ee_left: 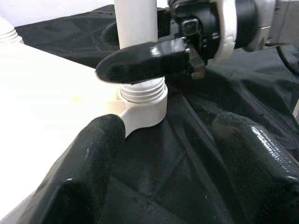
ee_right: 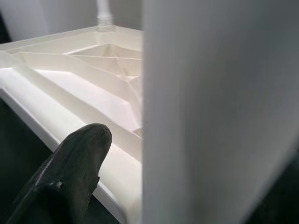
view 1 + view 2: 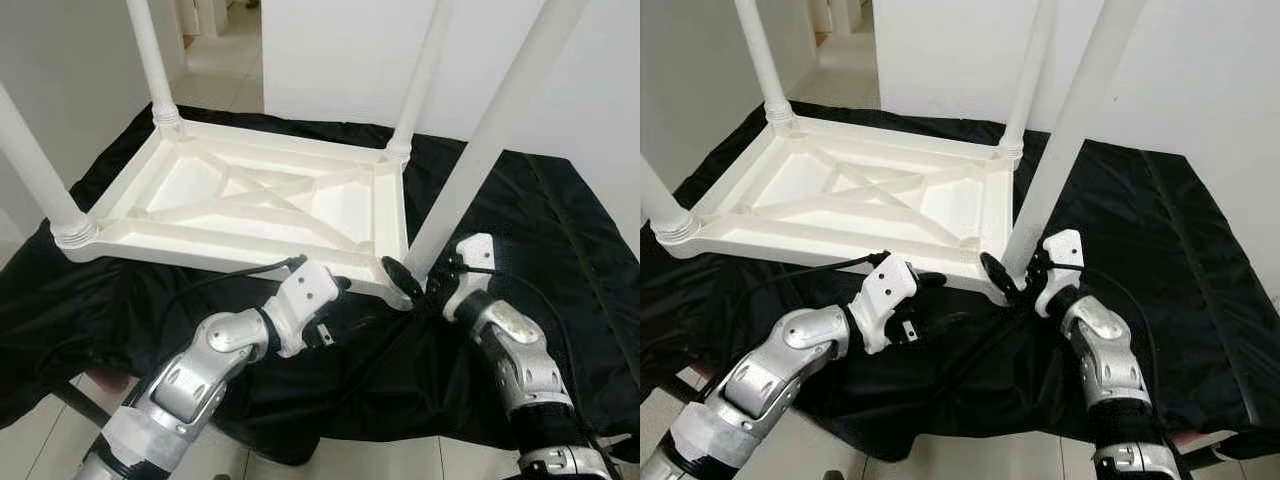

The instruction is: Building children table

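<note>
at table leg [image 3: 470,170], right end effector [image 3: 412,280] open around it

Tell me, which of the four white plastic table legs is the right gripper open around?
The near right leg, at the upturned white table's corner closest to the robot. The right gripper is open around its base; the other three stand free.

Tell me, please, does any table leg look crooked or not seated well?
No, the near right leg stands straight in its socket on the upside-down table top, like the other three legs. In the left wrist view its threaded collar shows above the corner socket. The right claw is open around that leg.
</note>
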You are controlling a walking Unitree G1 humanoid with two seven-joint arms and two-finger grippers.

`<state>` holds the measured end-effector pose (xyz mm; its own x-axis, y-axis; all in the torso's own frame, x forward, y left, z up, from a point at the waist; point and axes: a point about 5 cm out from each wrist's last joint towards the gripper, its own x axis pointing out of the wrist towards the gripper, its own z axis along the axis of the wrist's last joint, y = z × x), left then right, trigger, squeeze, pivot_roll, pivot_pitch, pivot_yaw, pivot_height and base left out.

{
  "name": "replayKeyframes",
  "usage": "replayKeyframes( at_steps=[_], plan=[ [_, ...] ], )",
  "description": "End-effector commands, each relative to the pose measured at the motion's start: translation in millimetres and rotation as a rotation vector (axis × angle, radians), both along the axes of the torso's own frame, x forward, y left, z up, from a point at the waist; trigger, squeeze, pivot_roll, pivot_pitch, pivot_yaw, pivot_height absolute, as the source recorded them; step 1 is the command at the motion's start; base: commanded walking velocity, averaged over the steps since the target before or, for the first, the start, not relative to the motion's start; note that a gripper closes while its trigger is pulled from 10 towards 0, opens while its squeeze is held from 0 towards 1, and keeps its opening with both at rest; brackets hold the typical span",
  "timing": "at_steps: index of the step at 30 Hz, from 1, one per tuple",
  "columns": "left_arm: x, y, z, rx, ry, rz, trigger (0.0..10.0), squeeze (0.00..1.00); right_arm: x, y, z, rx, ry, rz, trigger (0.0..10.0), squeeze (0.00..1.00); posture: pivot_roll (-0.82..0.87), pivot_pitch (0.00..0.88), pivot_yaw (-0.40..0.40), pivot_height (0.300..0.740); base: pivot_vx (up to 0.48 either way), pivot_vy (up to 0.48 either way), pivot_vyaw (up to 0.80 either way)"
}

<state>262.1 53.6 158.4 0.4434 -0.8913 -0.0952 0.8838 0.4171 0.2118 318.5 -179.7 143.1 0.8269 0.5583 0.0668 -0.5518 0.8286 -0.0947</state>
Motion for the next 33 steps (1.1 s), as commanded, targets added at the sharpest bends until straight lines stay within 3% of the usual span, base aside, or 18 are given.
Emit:
replayKeyframes(
  at_steps=[1, 2, 3, 4, 5, 6, 18, 19, 29, 31, 33],
  plan=[
    [-2.6, -2.6, -2, 0.022, 0.009, -0.065, 10.0, 0.00, 3.2, -0.7, -3, -0.035, 0.008, 0.024, 10.0, 0.00, 0.02, 0.023, -0.053, 0.740, 0.000, 0.000, 0.00],
    [-2.6, -2.6, -2, 0.022, 0.009, -0.065, 10.0, 0.00, 3.2, -0.7, -3, -0.035, 0.008, 0.024, 10.0, 0.00, 0.02, 0.023, -0.053, 0.740, 0.000, 0.000, 0.00],
    [-2.6, -2.7, -2, 0.022, 0.008, -0.064, 10.0, 0.00, 6.6, 0.7, -3, -0.049, 0.014, 0.037, 5.5, 0.00, 0.03, 0.024, -0.054, 0.740, 0.000, 0.000, 0.00],
    [-2.6, -2.7, -2, 0.022, 0.008, -0.064, 10.0, 0.00, 6.6, 0.7, -3, -0.049, 0.014, 0.037, 5.5, 0.00, 0.03, 0.024, -0.054, 0.740, 0.000, 0.000, 0.00],
    [-2.6, -2.6, -2, 0.023, 0.007, -0.063, 10.0, 0.00, 9.2, 1.2, -5, -0.066, 0.030, 0.052, 0.2, 0.00, 0.03, 0.025, -0.056, 0.740, 0.000, 0.000, 0.00],
    [-2.4, -2.2, -1, 0.022, 0.006, -0.059, 10.0, 0.00, 10.7, 1.0, -7, -0.079, 0.045, 0.062, 0.0, 0.00, 0.03, 0.025, -0.058, 0.740, 0.000, 0.000, 0.00],
    [-2.4, -0.7, -1, 0.015, 0.005, -0.040, 10.0, 0.00, 8.6, -8.0, -18, -0.099, 0.094, 0.073, 0.0, 0.00, 0.03, 0.038, -0.070, 0.740, 0.000, 0.000, 0.00],
    [-1.9, -0.9, -1, 0.014, 0.005, -0.039, 10.0, 0.00, 9.8, -9.5, -20, -0.116, 0.100, 0.041, 10.0, 0.00, 0.03, 0.041, -0.070, 0.740, 0.000, 0.000, 0.00],
    [-0.3, -1.4, 0, 0.008, 0.003, -0.032, 10.0, 0.00, 13.1, -11.3, -19, -0.111, 0.114, -0.092, 10.0, 0.00, 0.02, 0.047, -0.069, 0.740, 0.000, 0.000, 0.00],
    [0.2, -2.0, 0, 0.004, 0.003, -0.030, 10.0, 0.00, 12.6, -6.3, -15, -0.054, 0.108, -0.226, 10.0, 0.00, 0.02, 0.053, -0.068, 0.740, 0.000, 0.000, 0.00],
    [0.4, -2.0, 0, 0.003, 0.005, -0.029, 10.0, 0.00, 11.9, -3.4, -13, -0.022, 0.109, -0.284, 10.0, 0.00, 0.02, 0.052, -0.066, 0.740, 0.000, 0.000, 0.00]
  ],
)
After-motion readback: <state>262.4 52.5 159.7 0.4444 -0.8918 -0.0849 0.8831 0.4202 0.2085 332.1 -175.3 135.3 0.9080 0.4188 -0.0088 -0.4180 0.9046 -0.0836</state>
